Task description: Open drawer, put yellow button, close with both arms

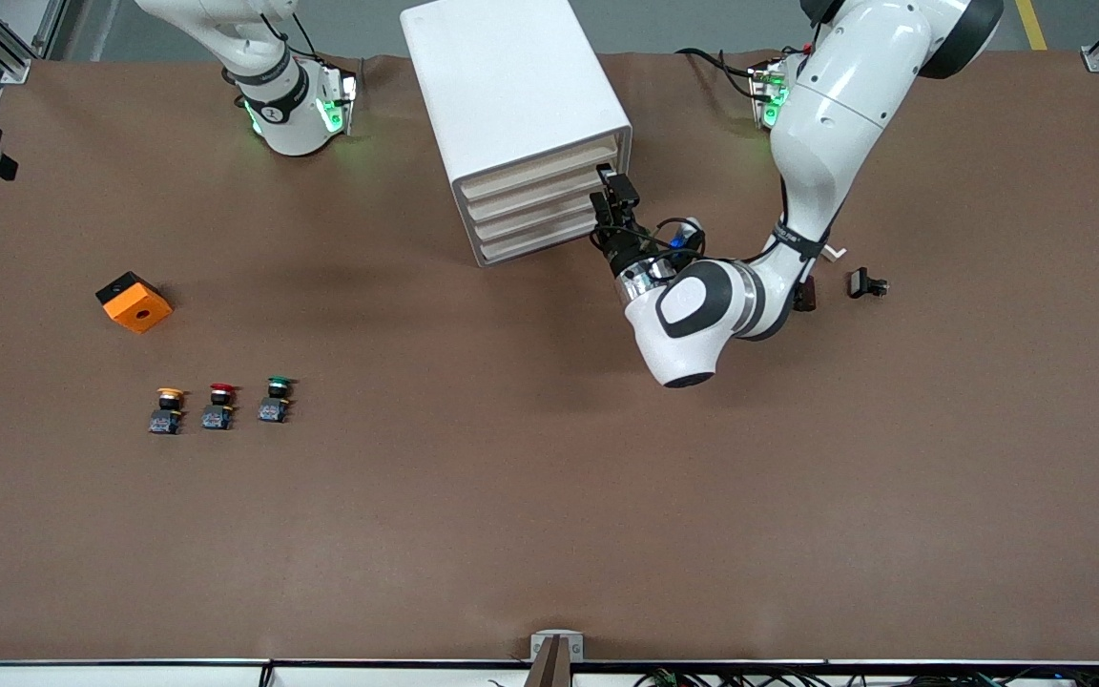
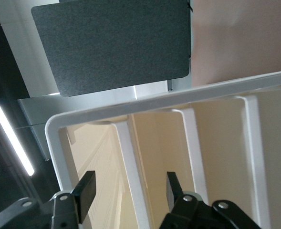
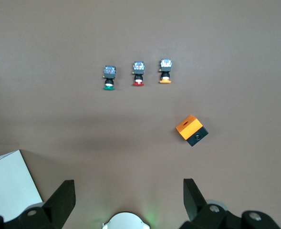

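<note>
Brown matting covers the table (image 1: 549, 496). A white cabinet (image 1: 511, 105) stands at twelve o'clock in the front view, between the two arm bases, with its four cream drawer fronts facing about five o'clock. The drawer (image 1: 540, 167), uppermost of the four, sits flush with the three below it. The left gripper (image 1: 611, 191) is level with the upper drawers at the corner of the cabinet front toward the left arm's end. In the left wrist view its fingers (image 2: 87, 191) stand apart on either side of a white rib of that front, with a gap showing on each side. The right gripper (image 3: 128, 191) hangs with its fingers spread wide, holding nothing, high over the table near the right arm's base; this arm is moving. The yellow button (image 1: 168, 408) rests on the mat at about eight o'clock from the cabinet, well apart from it and from both grippers. It is the end piece, nearest the right arm's end, of a row completed by a red button (image 1: 219, 405) and a green button (image 1: 275, 399). An orange box (image 1: 134, 301) lies at about eleven o'clock from the yellow button. A small black part (image 1: 866, 283) lies at about three o'clock from the left gripper.
</note>
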You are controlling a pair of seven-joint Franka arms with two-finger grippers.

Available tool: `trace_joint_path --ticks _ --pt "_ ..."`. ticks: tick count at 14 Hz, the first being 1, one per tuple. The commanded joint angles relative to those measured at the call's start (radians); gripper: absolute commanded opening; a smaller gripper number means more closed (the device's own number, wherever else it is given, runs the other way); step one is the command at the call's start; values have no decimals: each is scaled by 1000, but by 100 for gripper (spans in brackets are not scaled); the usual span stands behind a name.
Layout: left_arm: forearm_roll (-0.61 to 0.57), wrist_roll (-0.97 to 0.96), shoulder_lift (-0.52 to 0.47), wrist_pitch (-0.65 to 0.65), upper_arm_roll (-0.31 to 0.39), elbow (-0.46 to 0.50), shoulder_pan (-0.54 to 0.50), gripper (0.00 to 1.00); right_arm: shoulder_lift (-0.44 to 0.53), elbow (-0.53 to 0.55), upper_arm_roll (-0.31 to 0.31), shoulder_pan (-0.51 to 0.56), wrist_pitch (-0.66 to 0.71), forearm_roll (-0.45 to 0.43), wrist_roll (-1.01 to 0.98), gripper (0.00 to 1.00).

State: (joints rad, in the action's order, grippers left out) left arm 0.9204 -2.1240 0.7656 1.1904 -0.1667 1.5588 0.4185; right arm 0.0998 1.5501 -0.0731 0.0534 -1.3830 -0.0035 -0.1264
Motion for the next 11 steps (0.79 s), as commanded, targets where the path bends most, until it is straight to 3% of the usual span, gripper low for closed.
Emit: trace_joint_path --ticks 1,2,5,8,11 --pt "25 -22 -17 -6 1 26 23 67 -84 -33 4 26 -19 -16 -12 100" --pt "26 -22 -17 -6 1 32 34 66 -110 -35 4 26 -28 -19 -12 100" --pt "26 -22 -16 -6 1 41 52 47 -241 -39 4 51 -77 -16 -12 100" --pt "25 -28 -17 -6 1 58 82 24 -264 -32 4 71 -172 -19 -18 100" --pt "25 -34 -19 -8 1 53 71 19 -318 57 6 85 -327 -4 4 100"
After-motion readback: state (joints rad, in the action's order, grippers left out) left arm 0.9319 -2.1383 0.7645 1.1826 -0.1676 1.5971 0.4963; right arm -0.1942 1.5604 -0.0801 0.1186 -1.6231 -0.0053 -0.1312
